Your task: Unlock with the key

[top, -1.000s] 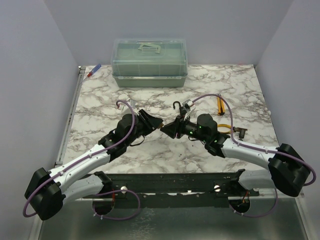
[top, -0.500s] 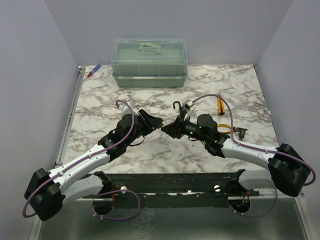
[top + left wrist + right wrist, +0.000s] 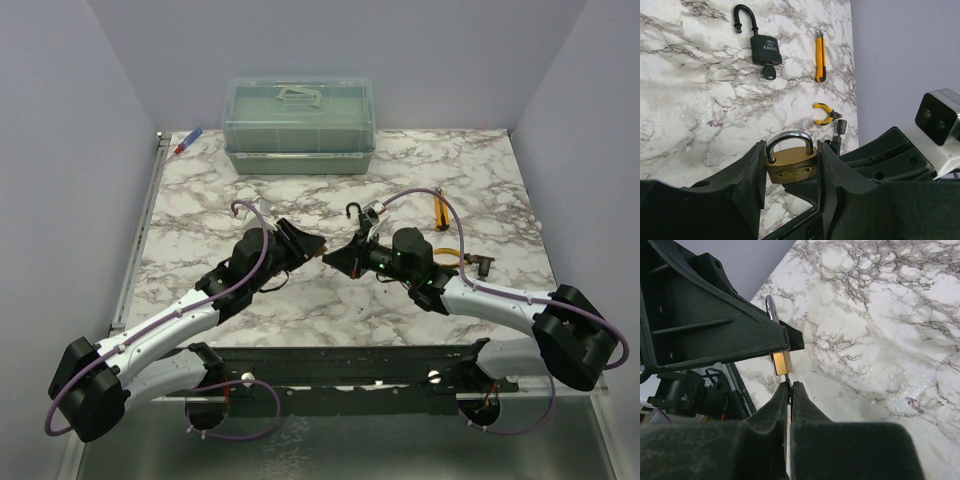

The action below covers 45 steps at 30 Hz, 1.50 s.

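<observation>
My left gripper (image 3: pixel 791 150) is shut on the small brass padlock (image 3: pixel 790 167), shackle up, held above the table. In the top view the left gripper (image 3: pixel 316 248) and right gripper (image 3: pixel 336 256) meet tip to tip at mid-table. My right gripper (image 3: pixel 790 385) is shut on the key. Only the key's thin dark shaft (image 3: pixel 788 379) shows, and it touches the bottom of the brass padlock (image 3: pixel 781 363). The key's head is hidden between the fingers.
A black padlock (image 3: pixel 765 47) with its shackle open and a black-headed key in its bottom lies beyond. A yellow utility knife (image 3: pixel 819 55), yellow pliers (image 3: pixel 826 112) and a dark tool (image 3: pixel 840 131) lie to the right. A clear lidded box (image 3: pixel 298 125) stands at the back.
My right gripper has shut. The left arm has not visibly moved.
</observation>
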Each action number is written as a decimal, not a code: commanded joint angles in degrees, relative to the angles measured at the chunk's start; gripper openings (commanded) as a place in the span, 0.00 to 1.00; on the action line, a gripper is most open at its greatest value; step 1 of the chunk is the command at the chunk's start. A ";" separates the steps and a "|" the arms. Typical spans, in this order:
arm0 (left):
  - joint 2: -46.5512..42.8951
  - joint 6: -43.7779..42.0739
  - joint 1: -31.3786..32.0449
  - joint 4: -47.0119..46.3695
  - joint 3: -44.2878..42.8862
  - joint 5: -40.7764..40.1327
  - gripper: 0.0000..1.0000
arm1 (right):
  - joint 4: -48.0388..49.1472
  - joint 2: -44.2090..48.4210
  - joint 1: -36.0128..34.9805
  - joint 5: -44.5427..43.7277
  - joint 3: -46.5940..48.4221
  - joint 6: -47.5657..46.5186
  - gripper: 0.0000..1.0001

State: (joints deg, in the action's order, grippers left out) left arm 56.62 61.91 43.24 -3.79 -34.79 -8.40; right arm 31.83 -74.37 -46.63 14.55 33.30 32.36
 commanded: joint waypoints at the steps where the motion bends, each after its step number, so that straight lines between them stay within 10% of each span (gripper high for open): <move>1: -0.90 0.10 0.19 -1.82 -0.63 1.16 0.00 | 1.39 -0.75 -0.04 0.54 0.78 -0.18 0.00; 45: -7.74 -6.93 0.28 -16.39 3.32 17.99 0.00 | 15.56 3.30 3.92 13.85 1.24 12.47 0.00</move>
State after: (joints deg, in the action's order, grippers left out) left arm 49.65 53.78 42.09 -16.38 -32.18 0.30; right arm 41.25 -71.50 -42.48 25.58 33.39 43.03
